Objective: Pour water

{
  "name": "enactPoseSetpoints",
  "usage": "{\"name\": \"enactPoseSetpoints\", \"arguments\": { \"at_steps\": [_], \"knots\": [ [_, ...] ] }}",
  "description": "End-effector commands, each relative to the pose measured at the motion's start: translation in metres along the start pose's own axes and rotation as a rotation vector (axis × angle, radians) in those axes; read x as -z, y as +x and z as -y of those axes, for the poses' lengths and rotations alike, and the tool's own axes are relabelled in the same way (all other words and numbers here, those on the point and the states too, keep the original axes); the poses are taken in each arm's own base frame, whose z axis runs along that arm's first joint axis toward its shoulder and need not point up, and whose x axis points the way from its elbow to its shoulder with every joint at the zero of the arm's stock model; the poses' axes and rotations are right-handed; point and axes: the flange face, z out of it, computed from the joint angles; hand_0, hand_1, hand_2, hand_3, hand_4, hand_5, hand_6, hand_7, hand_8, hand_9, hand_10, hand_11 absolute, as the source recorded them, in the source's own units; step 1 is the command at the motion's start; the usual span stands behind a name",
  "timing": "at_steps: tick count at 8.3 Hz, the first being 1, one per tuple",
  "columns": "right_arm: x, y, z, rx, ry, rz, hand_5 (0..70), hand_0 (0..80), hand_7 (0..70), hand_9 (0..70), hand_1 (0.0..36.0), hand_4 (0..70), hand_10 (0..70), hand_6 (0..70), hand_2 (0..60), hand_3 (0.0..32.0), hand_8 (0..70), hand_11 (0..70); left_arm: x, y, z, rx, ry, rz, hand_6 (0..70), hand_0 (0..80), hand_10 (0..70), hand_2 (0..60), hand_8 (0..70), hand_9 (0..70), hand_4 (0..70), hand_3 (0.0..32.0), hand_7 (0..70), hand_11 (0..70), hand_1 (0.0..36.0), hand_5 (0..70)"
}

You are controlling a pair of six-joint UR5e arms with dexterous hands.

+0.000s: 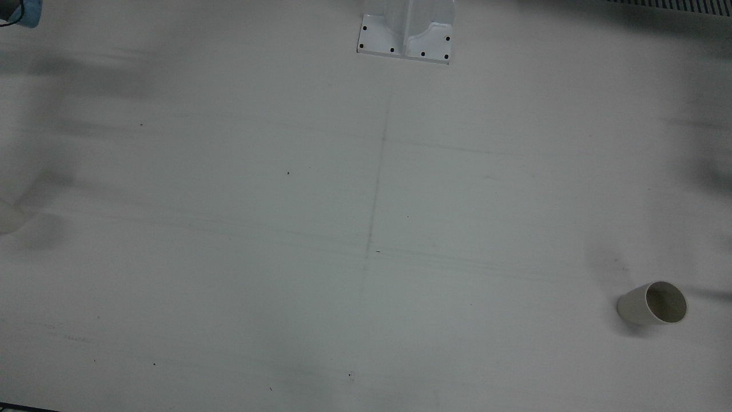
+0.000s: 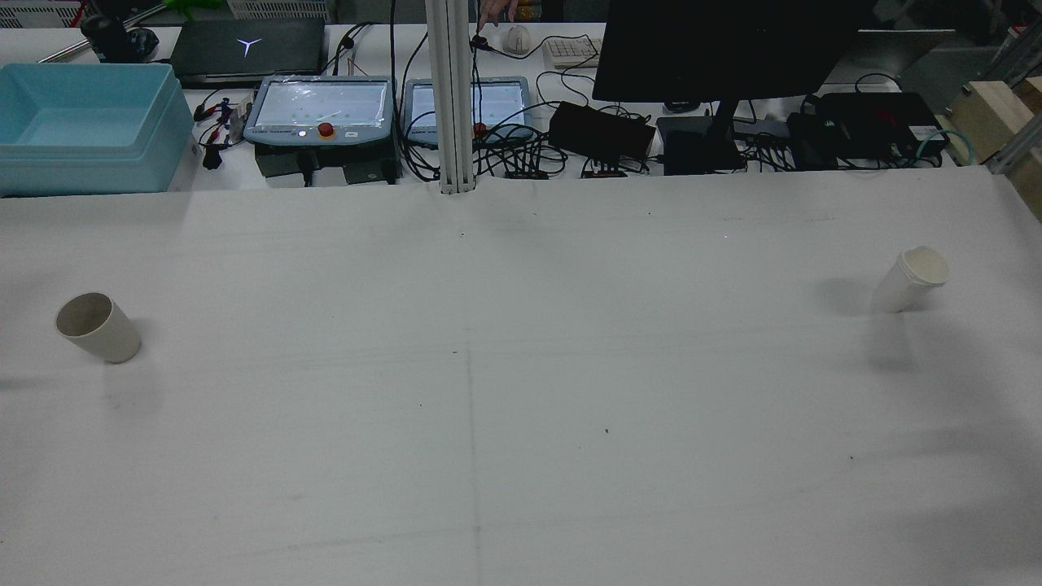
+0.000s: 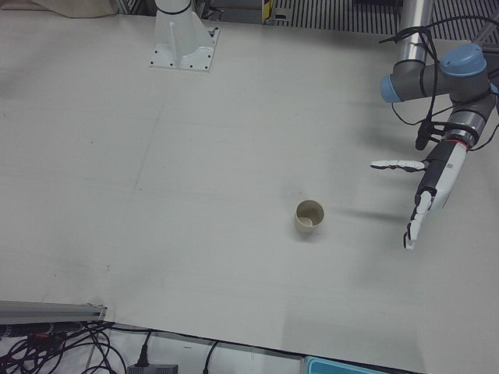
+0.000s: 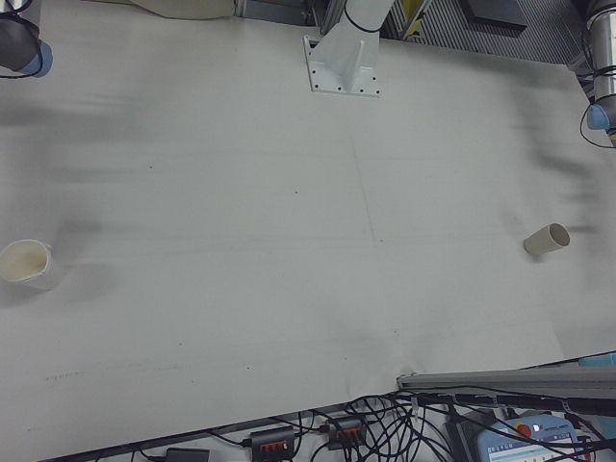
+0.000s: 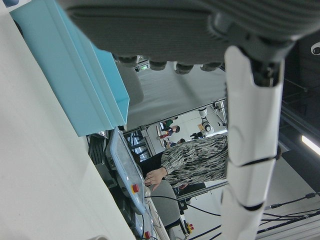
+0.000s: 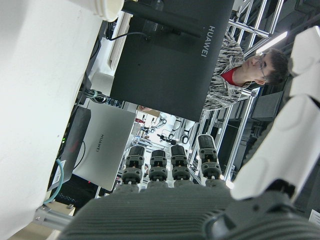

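Cups (image 2: 98,328) apart; right hand (image 6: 210,200) barely visible

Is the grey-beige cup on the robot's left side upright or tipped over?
Upright. The cup stands on its base on the table, mouth up; the left-front view looks down into it.

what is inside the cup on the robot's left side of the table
The cup looks empty: the front view shows a bare, shadowed inner wall, and the left-front view shows a pale bottom. Clear water cannot be ruled out. The left robot hand hovers apart, open.
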Motion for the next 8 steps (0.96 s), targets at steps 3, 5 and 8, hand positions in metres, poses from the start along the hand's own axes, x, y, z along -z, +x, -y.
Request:
{"name": "enactPoseSetpoints", "arguments": {
  "at_steps": [3,5,8],
  "knots": [
    [0.018,0.019,0.072,0.018,0.048,-0.011,23.4,41.9,20.8,12.3,9.4,15.5,10.8,13.2,19.7,0.0,8.5,16.5,0.005,-0.002,-0.001,0.008,0.033,0.018,0.0,58.1,0.0,9.5,0.0,0.0,0.0,5.4,1.2,0.3,25.6,0.0],
    [0.014,0.021,0.068,0.023,0.038,-0.013,19.4,43.9,20.1,12.6,11.2,9.9,11.6,10.6,19.9,0.0,8.1,17.8,0.015,-0.006,0.004,-0.013,0.019,0.016,0.0,55.2,0.0,7.7,0.0,0.0,0.0,11.4,0.3,0.0,22.5,0.0],
    [0.001,0.029,0.051,0.007,0.002,-0.023,25.7,46.7,23.9,12.7,14.5,18.4,10.7,14.5,24.0,0.0,7.0,16.8,0.03,-0.052,0.011,-0.085,-0.057,0.068,0.0,55.0,0.0,8.5,0.0,0.0,0.0,1.2,0.0,0.0,23.2,0.0]
  ]
}}
